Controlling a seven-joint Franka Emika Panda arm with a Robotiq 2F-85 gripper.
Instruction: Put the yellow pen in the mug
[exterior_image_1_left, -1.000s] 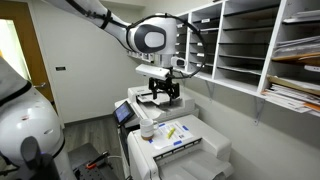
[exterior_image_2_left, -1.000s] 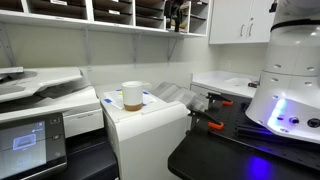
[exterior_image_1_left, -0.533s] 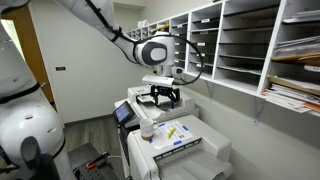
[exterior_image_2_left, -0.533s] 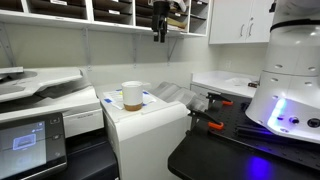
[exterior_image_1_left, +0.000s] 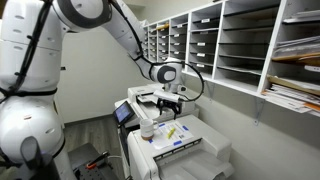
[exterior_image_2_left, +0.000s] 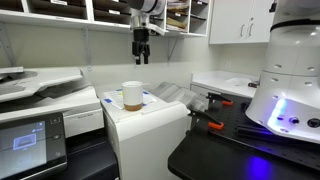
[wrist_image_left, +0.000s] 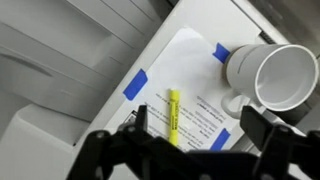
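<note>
In the wrist view a yellow pen (wrist_image_left: 171, 115) lies flat on a printed sheet (wrist_image_left: 205, 110) taped down with blue tape. A white mug (wrist_image_left: 272, 78) stands upright and empty at the sheet's corner, a short way from the pen. My gripper (wrist_image_left: 200, 135) is open, high above the sheet, with the pen between its fingers and nearer one of them. In both exterior views the gripper (exterior_image_1_left: 168, 100) (exterior_image_2_left: 141, 50) hangs above the printer top, clear of the mug (exterior_image_1_left: 147, 128) (exterior_image_2_left: 132, 95).
The sheet lies on top of a white printer (exterior_image_1_left: 190, 150) (exterior_image_2_left: 150, 120). A second copier (exterior_image_2_left: 45, 100) stands beside it. Wall pigeonhole shelves (exterior_image_1_left: 240, 45) run close behind the arm. A black table with a robot base (exterior_image_2_left: 290, 90) is nearby.
The arm has swung over and come down toward the printer top. In one exterior view the gripper went from the upper middle leftward and lower, now above the mug area.
</note>
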